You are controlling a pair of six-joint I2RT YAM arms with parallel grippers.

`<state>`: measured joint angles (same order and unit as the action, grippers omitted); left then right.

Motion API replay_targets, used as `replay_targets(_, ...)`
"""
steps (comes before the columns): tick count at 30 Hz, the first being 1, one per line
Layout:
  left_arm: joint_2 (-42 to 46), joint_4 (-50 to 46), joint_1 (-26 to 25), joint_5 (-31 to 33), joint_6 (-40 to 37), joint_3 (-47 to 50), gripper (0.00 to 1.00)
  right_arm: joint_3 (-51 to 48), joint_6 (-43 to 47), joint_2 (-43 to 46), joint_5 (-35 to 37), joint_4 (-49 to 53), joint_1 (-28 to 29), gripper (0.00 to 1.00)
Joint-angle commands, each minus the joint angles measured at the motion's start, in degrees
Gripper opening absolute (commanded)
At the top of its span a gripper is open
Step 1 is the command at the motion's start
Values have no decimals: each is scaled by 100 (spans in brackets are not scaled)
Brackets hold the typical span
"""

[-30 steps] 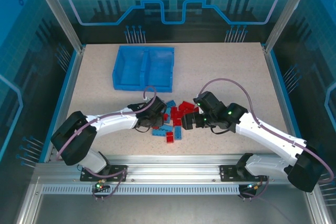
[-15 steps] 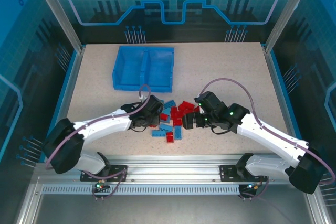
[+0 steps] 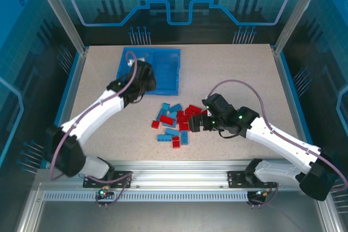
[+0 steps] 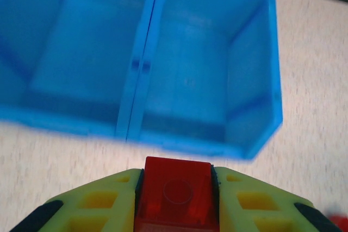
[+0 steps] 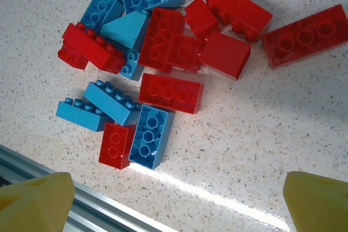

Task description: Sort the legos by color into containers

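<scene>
**Left arm carrying a red brick to the bin; right arm poised over the loose pile.**

The left fingers [image 3: 142,75] are closed on a red brick [image 4: 176,196], stud side up, and hang near the near wall of the blue bin [image 3: 167,69], which sits left of centre toward the back of the desk [image 3: 234,74]. In the left wrist view the held brick lies just short of the bin's near wall, roughly in line with the centre divider [image 4: 142,63]. The remaining legos [image 3: 176,122], red and light blue mixed, lie heaped mid-desk toward the near edge. The right fingers [image 3: 196,125] are spread wide with nothing between them, held low at the pile's right side. Within the pile, a small red brick [image 5: 117,145] touches a light blue brick [image 5: 149,136]; a long red brick [image 5: 304,35] lies slightly apart.
</scene>
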<state>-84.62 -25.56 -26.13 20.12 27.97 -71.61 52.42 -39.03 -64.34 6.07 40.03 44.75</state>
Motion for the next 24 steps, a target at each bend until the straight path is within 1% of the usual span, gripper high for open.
replay_targets(1,-991,282,66,-282,-788,-1033,21,210,-31,-124,141,49,77,100)
replay_targets(4,-2116,114,154,-297,-900,-2192,21,289,9,-218,166,116,77,100)
replay_targets(7,-3030,27,210,-210,-915,-3067,21,332,27,-230,187,199,75,100)
replay_targets(9,-3529,-17,245,-188,-898,-3467,21,335,27,-177,182,225,86,100)
replay_targets(13,-4290,-312,273,-390,-756,-4080,23,296,0,-41,166,242,80,100)
replay_targets(16,-4472,-333,266,-465,-680,-4105,31,291,29,36,170,269,85,100)
replay_targets(18,-4468,-331,262,-533,-690,-4097,40,296,57,53,199,292,86,100)
replay_targets(21,-4280,-379,255,-584,-703,-4091,43,322,87,45,205,306,78,100)
replay_targets(24,-3866,-397,239,-655,-700,-3934,48,347,88,14,199,304,80,100)
